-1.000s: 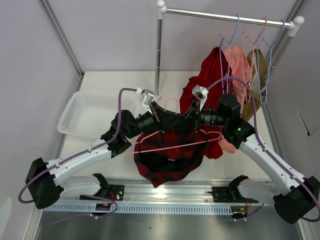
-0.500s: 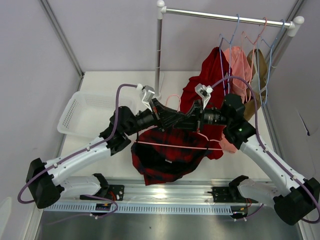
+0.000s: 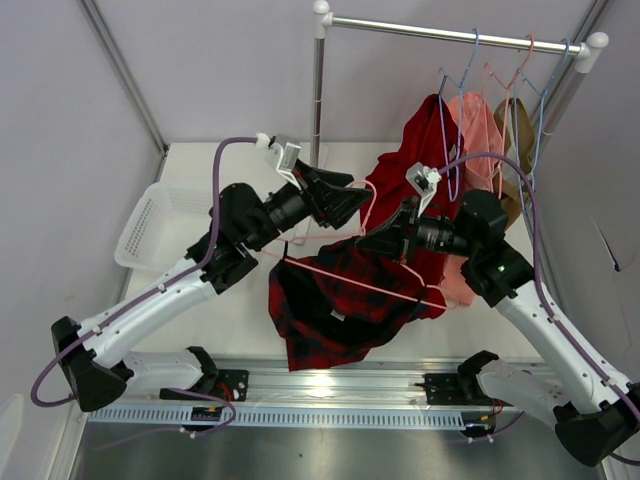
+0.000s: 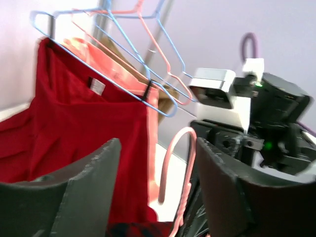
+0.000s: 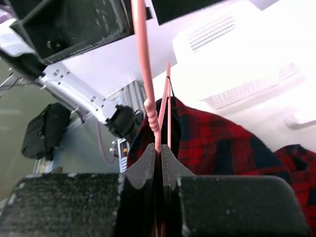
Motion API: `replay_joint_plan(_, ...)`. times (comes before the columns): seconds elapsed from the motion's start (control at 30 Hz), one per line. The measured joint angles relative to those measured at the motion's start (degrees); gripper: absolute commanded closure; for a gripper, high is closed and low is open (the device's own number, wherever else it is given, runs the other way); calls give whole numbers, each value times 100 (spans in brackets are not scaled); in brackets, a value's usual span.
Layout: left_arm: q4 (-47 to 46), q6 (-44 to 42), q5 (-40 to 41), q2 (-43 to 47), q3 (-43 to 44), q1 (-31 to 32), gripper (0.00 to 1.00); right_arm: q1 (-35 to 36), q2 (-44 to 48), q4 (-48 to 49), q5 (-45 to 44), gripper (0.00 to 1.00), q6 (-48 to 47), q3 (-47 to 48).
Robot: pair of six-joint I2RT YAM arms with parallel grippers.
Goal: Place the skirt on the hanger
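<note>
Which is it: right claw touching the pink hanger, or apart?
Touching. The right wrist view shows the right claw shut on the hanger, its pink wire pinched between both tips at the twisted neck, with no gap.

skirt (image 3: pixel 335 310): red-black plaid, soft, crumpled; hung by thin black loops from hanger bar, hanging below it in loose folds, scene centre, near side.
hanger (image 3: pixel 350 279): thin pale-pink wire; bar slanting, right end nearer; hook toward far side.
</note>
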State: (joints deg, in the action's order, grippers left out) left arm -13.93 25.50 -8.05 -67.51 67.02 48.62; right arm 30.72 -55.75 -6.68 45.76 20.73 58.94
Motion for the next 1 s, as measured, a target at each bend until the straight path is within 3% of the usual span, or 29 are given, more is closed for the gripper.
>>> replay_joint_plan(0.23, 645, -321, 553, 289, 81, -7, 25, -26, 2, -647, -872, 100, -107, 669)
replay_joint_plan(0.43, 1390, -522, 1097, 881, 490, -7, 24, -26, -332, -1272, -2074, 100, -295, 1786)
replay_joint_plan(0.77, 2321, -669, 1818, 1801, 1523, -7, 24, -37, -1808, -1956, -4232, 100, -719, 4083)
replay_joint_plan(1.0, 2907, -761, 2107, 1993, 1873, -7, 24, -46, -2949, -2406, -5093, 100, -1113, 5696)
